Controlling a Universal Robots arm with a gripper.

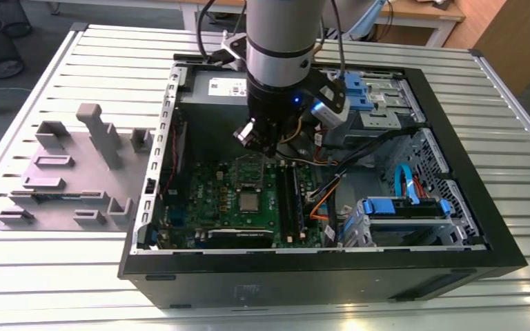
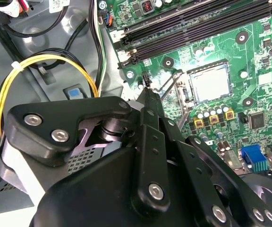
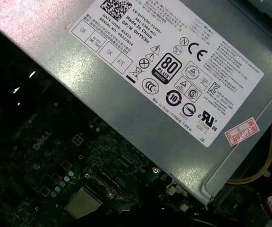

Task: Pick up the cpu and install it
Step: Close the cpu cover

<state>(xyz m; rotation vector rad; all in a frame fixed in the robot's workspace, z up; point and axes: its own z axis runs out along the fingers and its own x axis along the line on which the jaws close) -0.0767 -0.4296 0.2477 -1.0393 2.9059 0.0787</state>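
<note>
The cpu is a small silvery square lying flat in its socket on the green motherboard inside the open computer case. In both wrist views the cpu sits with nothing on top of it. The dark metal socket frame stands swung up beside it. My gripper hangs above the board, just beyond the raised frame from the cpu. In the second wrist view my gripper is shut to a narrow tip with nothing in it, close to the frame.
The grey power-supply box fills the case's far end. Lilac-grey holder blocks stand on the slatted table at the exterior view's left. Memory slots, yellow cables and blue drive bays crowd the case.
</note>
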